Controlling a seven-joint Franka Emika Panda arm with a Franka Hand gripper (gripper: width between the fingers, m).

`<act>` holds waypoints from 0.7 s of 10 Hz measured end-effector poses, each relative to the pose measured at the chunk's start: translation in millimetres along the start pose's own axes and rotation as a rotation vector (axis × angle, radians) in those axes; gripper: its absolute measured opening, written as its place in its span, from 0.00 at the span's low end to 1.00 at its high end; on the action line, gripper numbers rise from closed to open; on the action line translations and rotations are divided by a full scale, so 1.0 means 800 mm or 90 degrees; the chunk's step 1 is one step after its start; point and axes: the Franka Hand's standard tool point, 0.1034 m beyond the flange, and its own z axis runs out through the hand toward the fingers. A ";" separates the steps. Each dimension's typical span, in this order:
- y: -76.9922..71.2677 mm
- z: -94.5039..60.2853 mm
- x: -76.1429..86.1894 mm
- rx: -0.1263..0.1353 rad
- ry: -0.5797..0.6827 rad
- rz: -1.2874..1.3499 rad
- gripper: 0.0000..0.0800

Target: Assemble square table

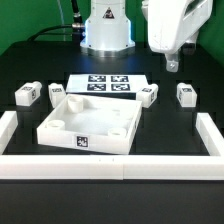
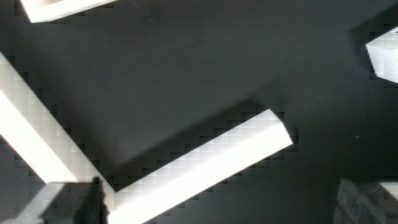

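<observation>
My end effector (image 1: 172, 63) hangs open and empty above the black surface (image 1: 172, 125). The large white square tray-like plastic top (image 1: 90, 122) lies well apart from me. A short white tagged leg (image 1: 186, 95) sits nearer — descending off-centre, I'd likely knock it askew.

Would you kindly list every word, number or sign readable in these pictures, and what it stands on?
No words or numbers can be read anywhere.
Only a warning triangle on the robot's base, and black-white marker tags, which are patterns and not text: four on the marker board, one on the tabletop front wall, others on the legs.
</observation>
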 end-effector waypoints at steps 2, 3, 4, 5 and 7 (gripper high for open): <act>0.008 0.013 -0.038 -0.024 0.004 -0.088 0.81; 0.011 0.022 -0.064 -0.024 0.001 -0.117 0.81; 0.013 0.030 -0.083 -0.017 -0.001 -0.111 0.81; 0.011 0.029 -0.086 0.000 -0.009 -0.100 0.81; 0.012 0.029 -0.085 -0.003 -0.008 -0.101 0.81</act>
